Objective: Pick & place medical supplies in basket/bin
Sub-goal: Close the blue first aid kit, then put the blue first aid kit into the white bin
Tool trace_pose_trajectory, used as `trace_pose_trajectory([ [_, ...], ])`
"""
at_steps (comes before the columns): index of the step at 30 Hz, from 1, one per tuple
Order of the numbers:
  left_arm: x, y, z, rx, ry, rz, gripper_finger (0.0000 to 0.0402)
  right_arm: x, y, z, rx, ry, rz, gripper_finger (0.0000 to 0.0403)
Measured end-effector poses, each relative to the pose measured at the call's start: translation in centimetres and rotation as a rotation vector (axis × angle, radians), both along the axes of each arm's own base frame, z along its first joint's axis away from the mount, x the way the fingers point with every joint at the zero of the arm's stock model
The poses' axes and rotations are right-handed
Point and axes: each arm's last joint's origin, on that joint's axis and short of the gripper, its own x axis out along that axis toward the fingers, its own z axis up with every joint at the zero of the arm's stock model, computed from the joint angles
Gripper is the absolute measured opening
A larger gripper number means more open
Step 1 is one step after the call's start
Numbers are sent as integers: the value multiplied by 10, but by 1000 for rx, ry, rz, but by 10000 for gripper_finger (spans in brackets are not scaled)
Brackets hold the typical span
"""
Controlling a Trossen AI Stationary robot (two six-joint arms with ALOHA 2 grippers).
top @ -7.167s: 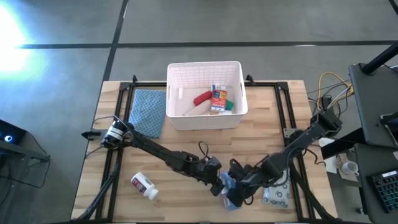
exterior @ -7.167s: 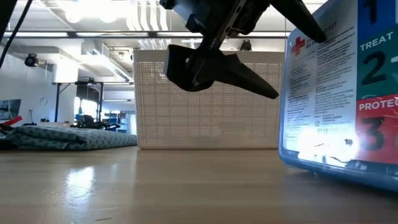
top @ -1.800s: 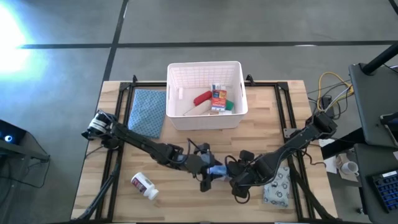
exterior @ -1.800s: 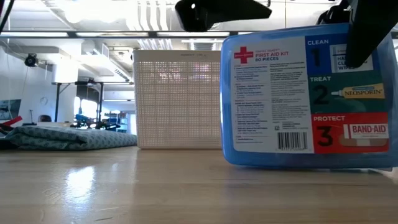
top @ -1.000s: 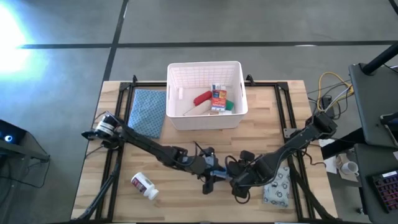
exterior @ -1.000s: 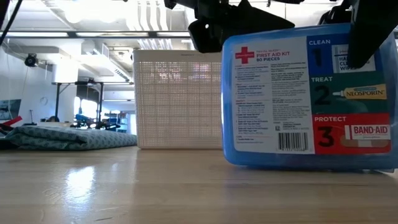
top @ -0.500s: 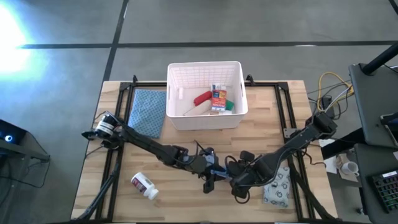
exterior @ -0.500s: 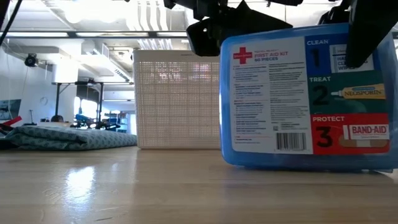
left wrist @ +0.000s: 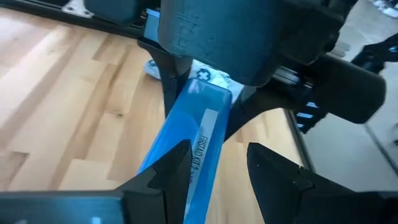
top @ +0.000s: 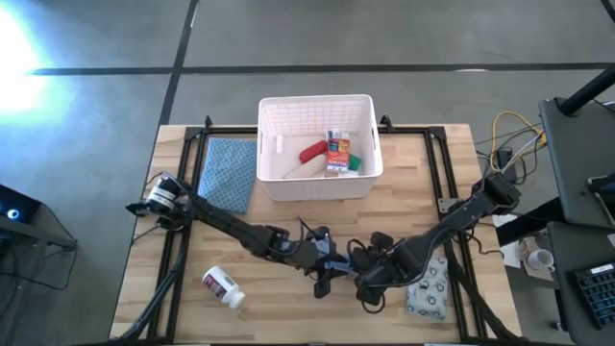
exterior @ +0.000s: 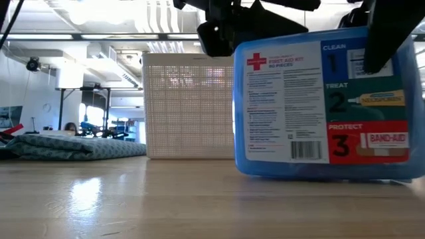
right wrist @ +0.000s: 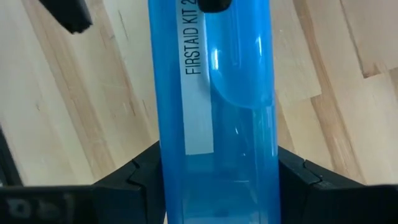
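A flat blue first-aid pack (exterior: pixel 325 103) stands on edge near the table's front middle, both grippers at its top. My left gripper (left wrist: pixel 219 149) reaches in from the table's left and is part open at the pack (top: pixel 336 263), not gripping it. My right gripper (right wrist: pixel 217 149) comes down from the right and is shut on it. The white basket (top: pixel 317 188) at the far middle holds a red tube and small boxes. A white pill bottle (top: pixel 223 285) lies near the front left. A patterned pouch (top: pixel 430 293) lies at the front right. My left gripper has one finger over the pack's narrow top edge (left wrist: pixel 198 134) and the other off to one side, at the pack's left end. The fingers slant in from the table's left, slightly downward. The pack stands upright, a little tilted, its lower long edge (exterior: pixel 319 175) at the table. My right gripper pinches the same top edge (right wrist: pixel 214 124) near the pack's right end, a finger (right wrist: pixel 146 171) on each broad face. The fingers come steeply from above, across the edge. The pack stays upright below them.
A blue textured cloth (top: pixel 227 171) lies flat at the far left beside the basket. Black frame rails (top: pixel 192 144) run along the table's sides. Bare wood lies between the pack and the basket's front wall (exterior: pixel 189 106).
The pack has tilted slightly and shifted a little toward the table's left, still standing on edge. Both arms have moved and turned.
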Motion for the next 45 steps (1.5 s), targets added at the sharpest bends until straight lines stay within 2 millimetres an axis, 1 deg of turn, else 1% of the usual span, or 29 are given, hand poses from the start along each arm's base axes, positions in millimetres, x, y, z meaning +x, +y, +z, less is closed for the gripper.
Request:
trace_pose_trajectory([
  [6,0,2,0,12,2,18,141,1,0,0,1,-14,-2,189],
  [14,-2,3,6,11,-17,25,141,1,0,0,1,-17,-5,189],
  [23,-3,2,-9,-16,52,42,141,1,0,-1,-5,-18,0,189],
  [29,-2,2,-6,-21,53,44,141,1,0,-1,-7,-18,0,190],
  [31,-1,2,1,-30,39,41,141,1,0,-1,-12,-19,0,190],
  [33,-1,1,12,-22,16,35,141,1,0,-1,-13,-19,0,190],
  [34,-1,0,19,-9,-3,31,141,1,0,-1,-14,-19,3,190],
  [36,-6,0,39,10,-57,29,141,0,0,-1,-17,-19,7,190],
  [40,-26,1,65,26,-64,41,141,0,-1,0,-35,-28,24,184],
  [42,-41,0,77,49,-49,76,141,1,-1,-1,-49,-30,31,177],
  [45,-68,-3,96,88,-45,176,141,2,-1,6,-61,-61,36,168],
])
